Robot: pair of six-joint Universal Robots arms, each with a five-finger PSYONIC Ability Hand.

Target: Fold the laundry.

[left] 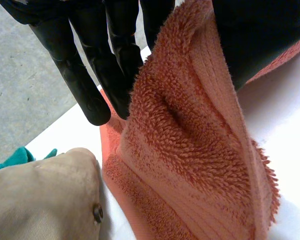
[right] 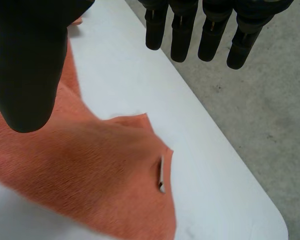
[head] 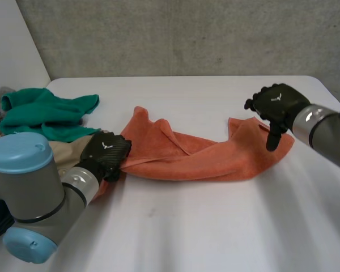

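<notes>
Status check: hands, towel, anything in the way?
Left hand shut on orange towel, left end. Right hand open above right corner. Towel bunched, unfolded. Beige garment, green cloth beside left hand.

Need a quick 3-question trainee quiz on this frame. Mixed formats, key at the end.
1. True or false: the right hand hangs open above the orange towel.
2. Which hand pinches the towel's end? A) left hand B) right hand C) neither
3. Fill in: the heaped cloth at the table's far-left edge is coloured ___.
Key: 1 true; 2 A; 3 green.
</notes>
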